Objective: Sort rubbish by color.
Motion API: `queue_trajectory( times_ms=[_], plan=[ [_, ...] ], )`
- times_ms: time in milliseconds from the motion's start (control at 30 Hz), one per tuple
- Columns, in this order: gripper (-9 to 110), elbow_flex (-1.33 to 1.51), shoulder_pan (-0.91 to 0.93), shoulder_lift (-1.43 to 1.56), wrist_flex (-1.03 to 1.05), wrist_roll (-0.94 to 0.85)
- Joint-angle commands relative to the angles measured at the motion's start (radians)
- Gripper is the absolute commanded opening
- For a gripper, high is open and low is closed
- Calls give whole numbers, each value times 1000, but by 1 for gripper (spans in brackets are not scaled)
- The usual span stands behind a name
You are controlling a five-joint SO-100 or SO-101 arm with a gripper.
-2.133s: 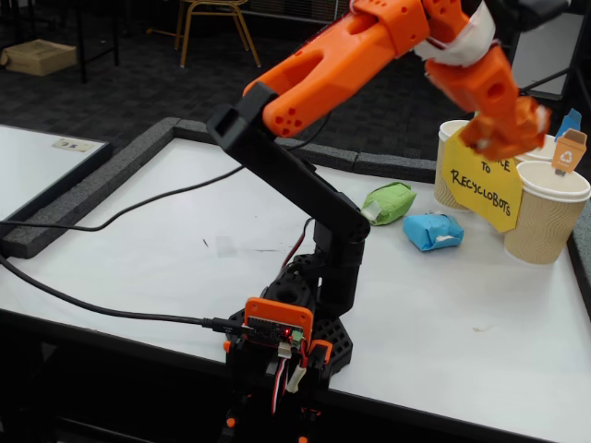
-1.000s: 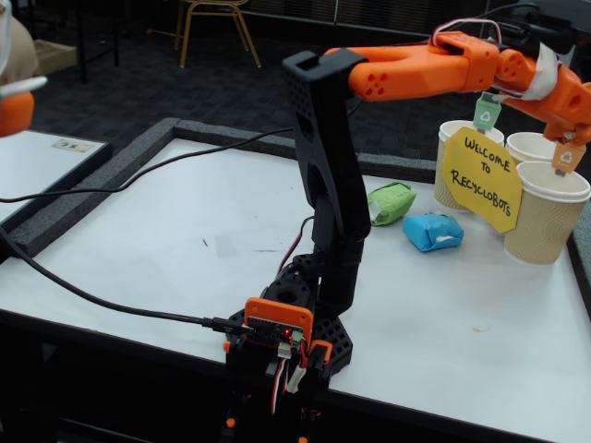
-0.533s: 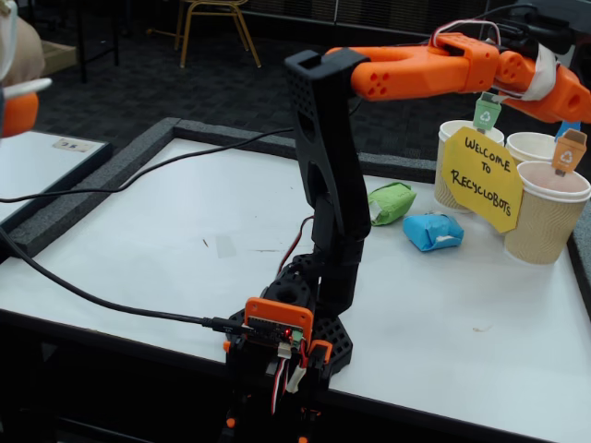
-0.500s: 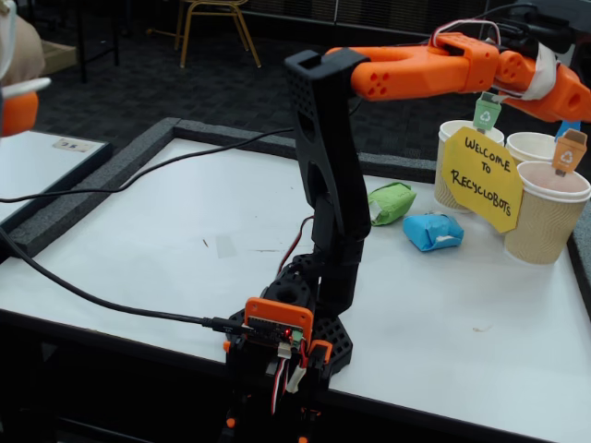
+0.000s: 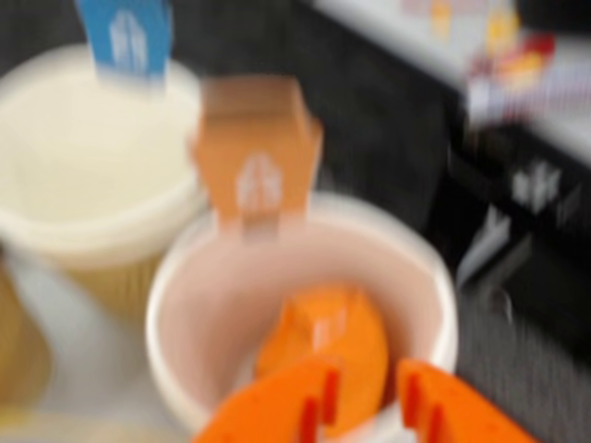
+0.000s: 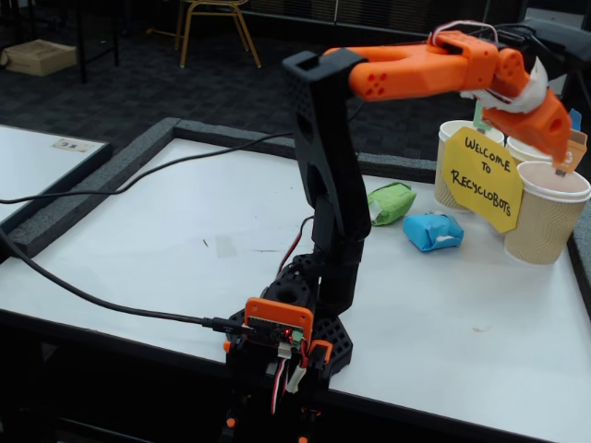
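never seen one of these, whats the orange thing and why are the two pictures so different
The orange and black thing is a small robot arm bolted to the white table. The fixed view looks at it from the side. The blurry wrist view comes from a camera riding on the arm, looking down past its gripper.

On the table lie a green paper wad and a blue paper wad, beside paper cups with a yellow sign.

In the wrist view an orange wad sits inside the cup with the orange tag. The gripper is shut and isn't gripping it.
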Motion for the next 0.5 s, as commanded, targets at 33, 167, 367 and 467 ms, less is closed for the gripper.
queue_trajectory(
  times_ms=[33,167,367,467],
  plan=[
    [0,-164,-18,275,209,-15],
    [0,-178,-28,370,330,32],
    [0,-285,-67,454,581,95],
    [0,-347,-103,483,719,115]
  ],
)
